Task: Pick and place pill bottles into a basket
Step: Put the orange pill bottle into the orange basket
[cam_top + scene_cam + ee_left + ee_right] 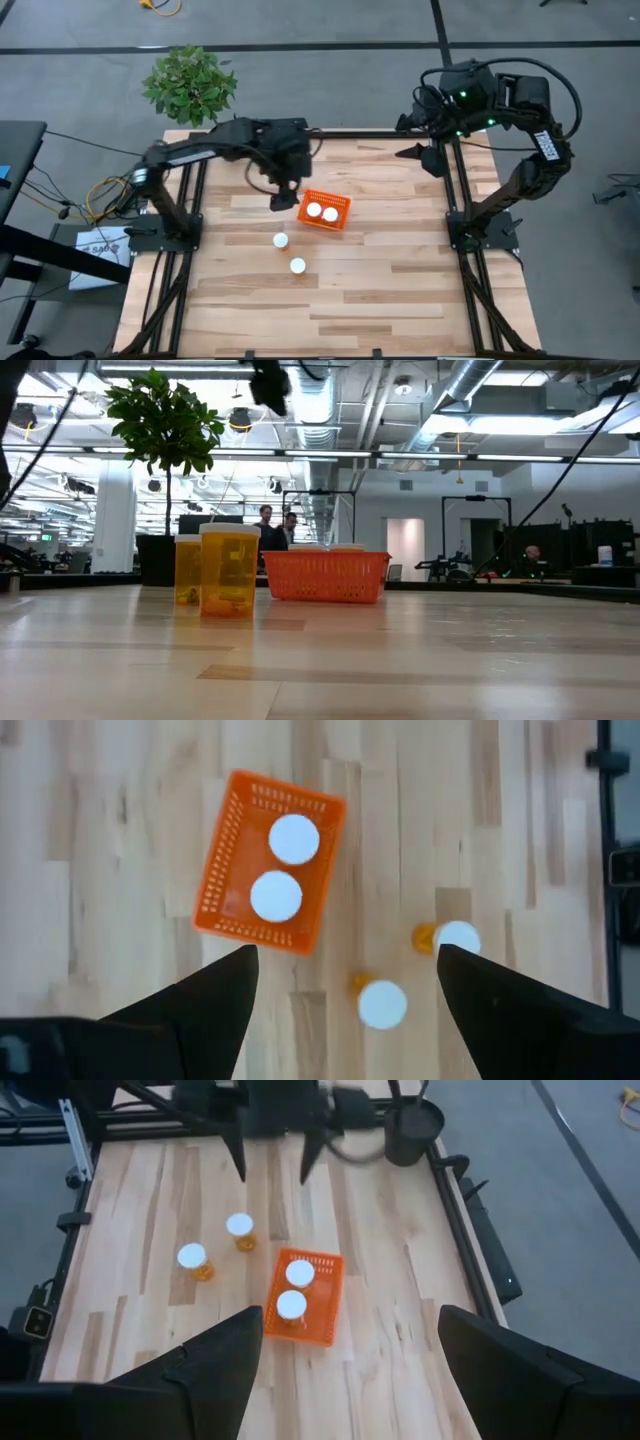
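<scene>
The orange basket [340,222] stands mid-table and holds two white-capped pill bottles [313,210] [330,214], upright inside it. Two more amber bottles with white caps [281,240] [297,265] stand upright on the wood near the basket's near-left side. My left gripper [283,197] hangs open and empty above the table, just left of the basket; in its wrist view [345,970] the basket [225,870] and the loose bottles [458,936] [382,1003] lie below it. My right gripper [405,138] waits open and empty over the table's far right corner.
A potted plant [190,85] stands on the table's far left corner. Black frame rails [455,190] run along the table's left and right sides. In the low view, people stand in the room behind the basket [325,575].
</scene>
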Tool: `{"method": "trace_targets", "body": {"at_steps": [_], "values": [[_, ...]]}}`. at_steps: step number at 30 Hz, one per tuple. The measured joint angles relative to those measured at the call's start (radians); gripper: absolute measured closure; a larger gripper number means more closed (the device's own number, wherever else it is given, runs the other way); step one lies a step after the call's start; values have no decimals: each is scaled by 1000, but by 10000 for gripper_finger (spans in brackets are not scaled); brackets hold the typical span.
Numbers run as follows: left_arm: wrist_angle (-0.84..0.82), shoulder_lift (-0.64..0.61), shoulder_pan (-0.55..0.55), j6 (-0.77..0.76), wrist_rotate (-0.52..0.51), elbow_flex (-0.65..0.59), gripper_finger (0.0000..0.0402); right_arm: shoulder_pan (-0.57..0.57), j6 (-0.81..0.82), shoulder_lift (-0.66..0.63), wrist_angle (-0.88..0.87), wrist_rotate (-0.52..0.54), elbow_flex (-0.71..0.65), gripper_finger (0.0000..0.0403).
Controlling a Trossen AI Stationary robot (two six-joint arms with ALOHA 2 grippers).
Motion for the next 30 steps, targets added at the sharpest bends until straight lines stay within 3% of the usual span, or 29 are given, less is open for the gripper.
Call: {"method": "trace_targets", "body": {"at_steps": [8, 16, 20, 27, 30], "values": [[229, -275, -67, -164, -69, -392, 104, 11, 92, 0, 1, -3, 0, 106], [573, -523, -164, -266, -98, -805, 104, 79, 178, -14, 88, -1, 1, 106], [640, -562, -198, -276, -100, -898, 104, 120, 202, -6, 108, 29, 0, 106], [644, -562, -223, -268, -95, -954, 104, 206, 294, -6, 106, 262, -75, 106], [651, -562, -223, -267, -93, -958, 104, 231, 326, -11, 102, 296, -122, 106]]}}
